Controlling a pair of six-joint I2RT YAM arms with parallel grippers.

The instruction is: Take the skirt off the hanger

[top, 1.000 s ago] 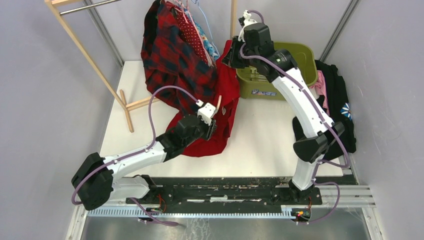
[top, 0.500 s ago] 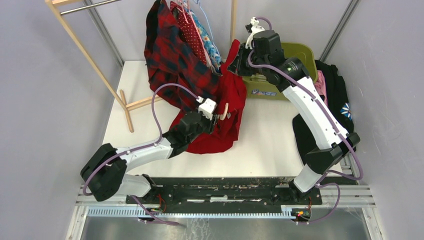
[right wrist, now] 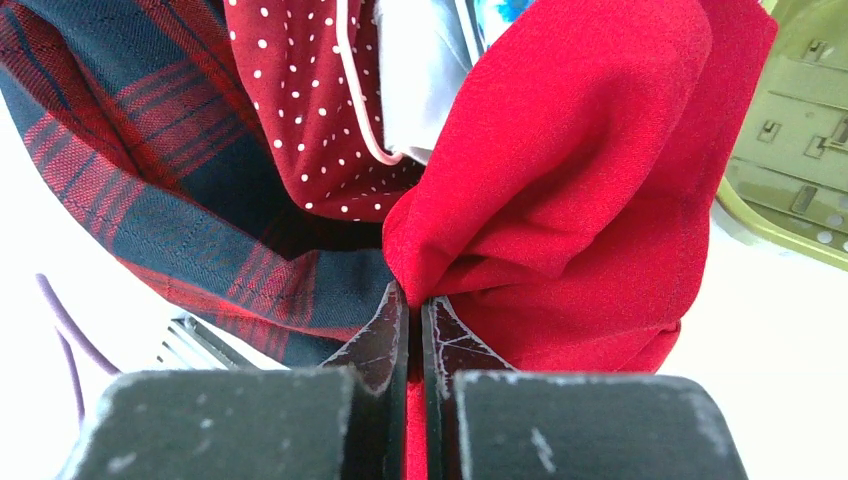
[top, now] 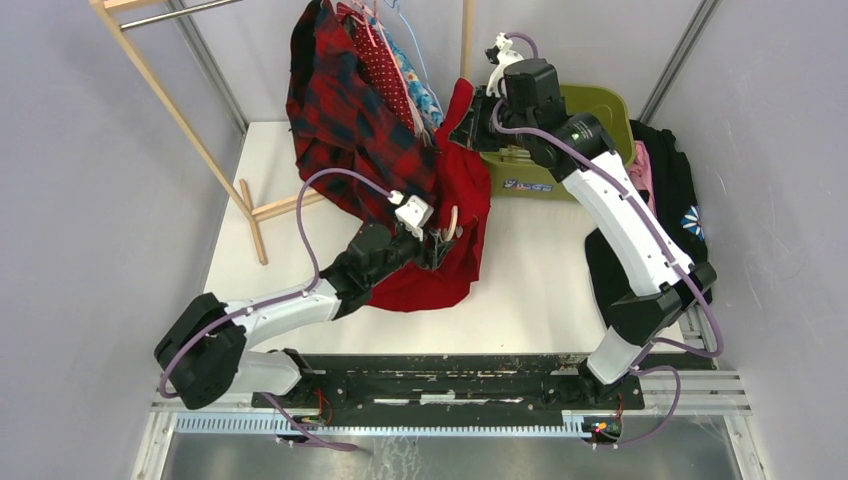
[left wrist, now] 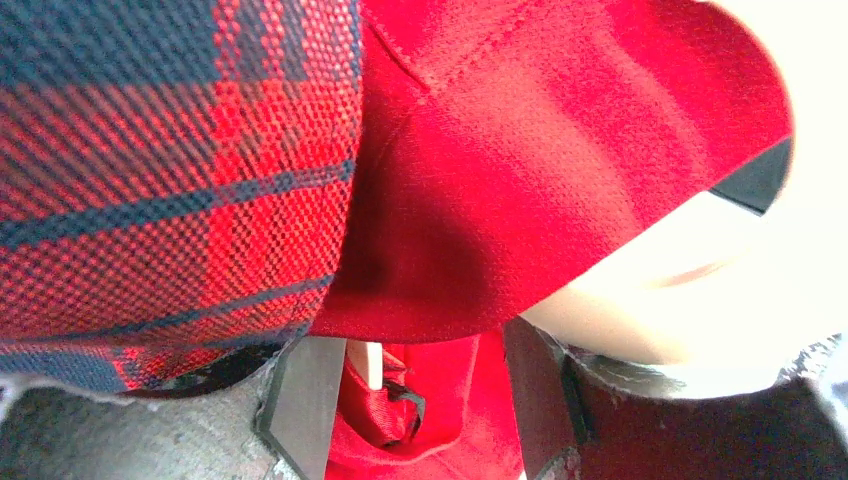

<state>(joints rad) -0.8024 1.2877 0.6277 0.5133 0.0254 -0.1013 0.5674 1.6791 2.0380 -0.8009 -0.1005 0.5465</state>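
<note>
Right jaws tight on red skirt [top: 472,190], long axis apparently far-to-near.

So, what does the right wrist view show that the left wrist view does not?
Only the right wrist view: the right claw shut on a fold of the red skirt, a dotted red garment, and the green basket at the right edge. Only the left wrist view: the left claw, its fingers apart, with a thin pale strip between them; what it is, I cannot tell. Both: the red skirt beside the plaid garment.
</note>
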